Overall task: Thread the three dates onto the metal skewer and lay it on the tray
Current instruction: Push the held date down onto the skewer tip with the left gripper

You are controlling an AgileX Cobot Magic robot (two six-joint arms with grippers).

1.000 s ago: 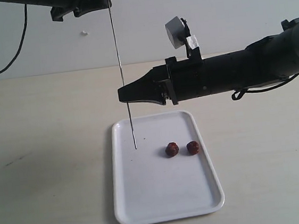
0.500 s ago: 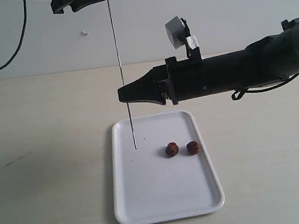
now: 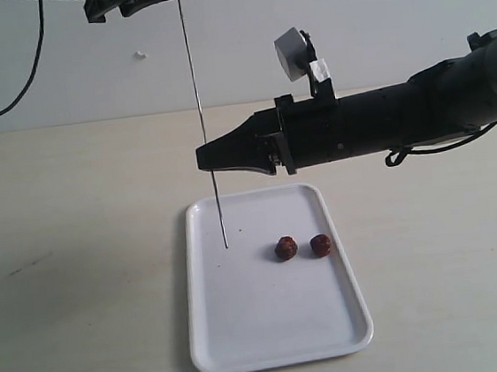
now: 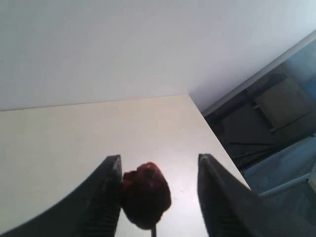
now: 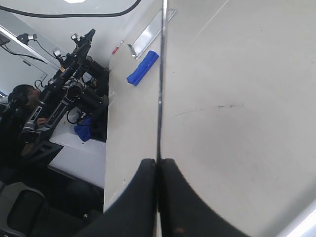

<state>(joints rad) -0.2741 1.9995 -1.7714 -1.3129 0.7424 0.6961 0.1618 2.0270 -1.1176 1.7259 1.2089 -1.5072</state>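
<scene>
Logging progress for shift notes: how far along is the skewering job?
Done: nothing finished. In hand: the right gripper clamps the metal skewer upright over the tray; one date sits at its top end between the open jaws of the left gripper. Left: two dates lie unthreaded on the tray; laying the skewer down.

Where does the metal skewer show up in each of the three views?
Exterior view: the metal skewer stands nearly upright, from the top edge down to its tip at the tray.
Left wrist view: only a short stub at the lower edge, below a date between open jaws.
Right wrist view: a thin line from the right gripper to the picture's edge.
Shared landmark: the right gripper clamped on the skewer, in exterior and right wrist views only.
</scene>
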